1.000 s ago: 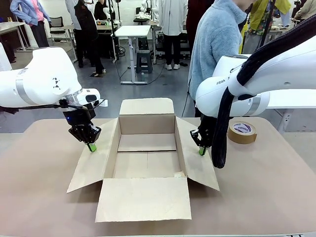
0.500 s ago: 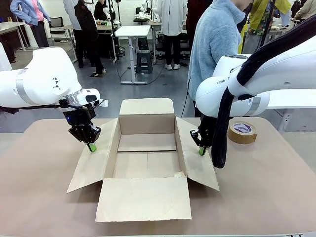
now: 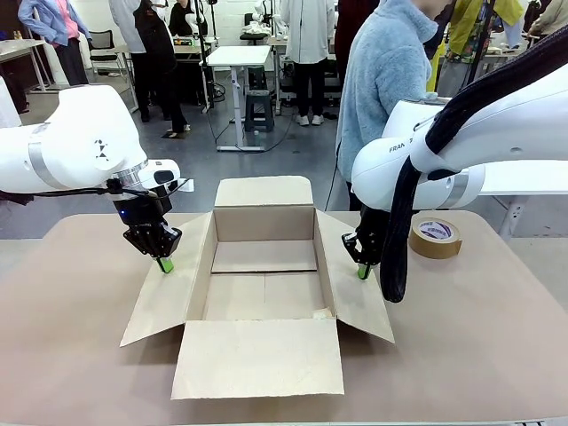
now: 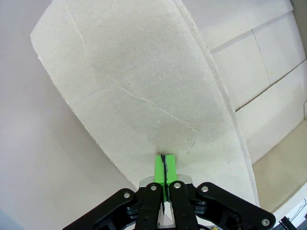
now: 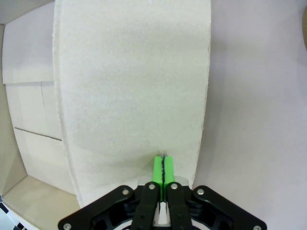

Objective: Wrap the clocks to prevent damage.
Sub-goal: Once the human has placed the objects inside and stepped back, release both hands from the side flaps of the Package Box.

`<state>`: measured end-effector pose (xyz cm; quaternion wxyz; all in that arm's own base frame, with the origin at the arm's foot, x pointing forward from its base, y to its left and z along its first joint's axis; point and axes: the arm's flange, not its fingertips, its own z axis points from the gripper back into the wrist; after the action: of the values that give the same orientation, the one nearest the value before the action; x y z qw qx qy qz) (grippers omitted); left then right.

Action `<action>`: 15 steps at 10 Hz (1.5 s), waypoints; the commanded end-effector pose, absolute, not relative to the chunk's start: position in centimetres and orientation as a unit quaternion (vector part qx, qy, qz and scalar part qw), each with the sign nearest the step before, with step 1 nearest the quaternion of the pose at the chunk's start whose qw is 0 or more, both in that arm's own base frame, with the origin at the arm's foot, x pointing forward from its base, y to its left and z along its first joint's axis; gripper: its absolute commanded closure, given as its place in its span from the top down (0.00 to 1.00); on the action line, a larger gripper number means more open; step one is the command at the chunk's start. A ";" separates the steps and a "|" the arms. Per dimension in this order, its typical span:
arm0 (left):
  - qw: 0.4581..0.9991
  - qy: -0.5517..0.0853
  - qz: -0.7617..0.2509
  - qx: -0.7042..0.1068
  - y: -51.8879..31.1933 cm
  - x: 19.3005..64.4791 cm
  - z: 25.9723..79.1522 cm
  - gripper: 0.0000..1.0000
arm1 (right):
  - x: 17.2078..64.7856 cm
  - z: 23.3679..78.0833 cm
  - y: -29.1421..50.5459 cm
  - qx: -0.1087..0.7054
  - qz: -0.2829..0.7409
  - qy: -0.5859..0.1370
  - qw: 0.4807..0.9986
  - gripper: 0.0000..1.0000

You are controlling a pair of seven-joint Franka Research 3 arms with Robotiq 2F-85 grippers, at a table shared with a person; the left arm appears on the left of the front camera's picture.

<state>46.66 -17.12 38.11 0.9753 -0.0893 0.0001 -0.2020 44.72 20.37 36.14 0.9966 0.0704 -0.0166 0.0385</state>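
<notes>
Two grippers, both pinched fully shut w/ nothing between the pads. My left gripper (image 3: 165, 264) has its green tips pressed onto the left side flap (image 3: 164, 302) of the cardboard box (image 3: 264, 224), and my right gripper (image 3: 363, 272) does the same on the right side flap (image 3: 355, 302). Wrist views agree: pads together, tips touching the flap face near its far end, no edge caught between them. Box is open on the table (image 3: 71, 337), near flap (image 3: 257, 359) lying flat toward me, floor bare cardboard except a small pale scrap in the near right corner. Where the wrapped clocks are, I cannot tell. A person (image 3: 386, 89) stands at the far side behind my right arm, so I judge my job is holding the box open for loading. Risks as I see them: (1) contact is friction only, so if a tip skids on the smooth board the flap prob. springs up into whatever is coming in. (2) Too much downward push could crease a flap at its fold or slide the box. Uneven push L vs R would twist it. (3) The black cable sleeve (image 3: 395, 244) hangs just beside the right flap and could snag a bundle or a hand reaching in. (4) The tape roll (image 3: 435, 238) sits near my right arm, and a careless retreat may knock it off.
</notes>
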 end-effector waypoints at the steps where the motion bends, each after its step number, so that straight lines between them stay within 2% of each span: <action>1: 0.978 -0.006 -0.194 -0.080 -17.1 46.8 38.1 0.00 | 44.7 36.1 20.5 0.067 0.031 -0.017 0.997 0.00; 15: 0.978 -0.006 -0.194 -0.080 -17.1 46.8 38.1 0.00 | 44.7 36.1 20.5 0.067 0.031 -0.017 0.997 0.00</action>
<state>46.66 -17.12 38.11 0.9753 -0.0893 0.0001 -0.2019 44.72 20.37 36.14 0.9966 0.0704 -0.0166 0.0384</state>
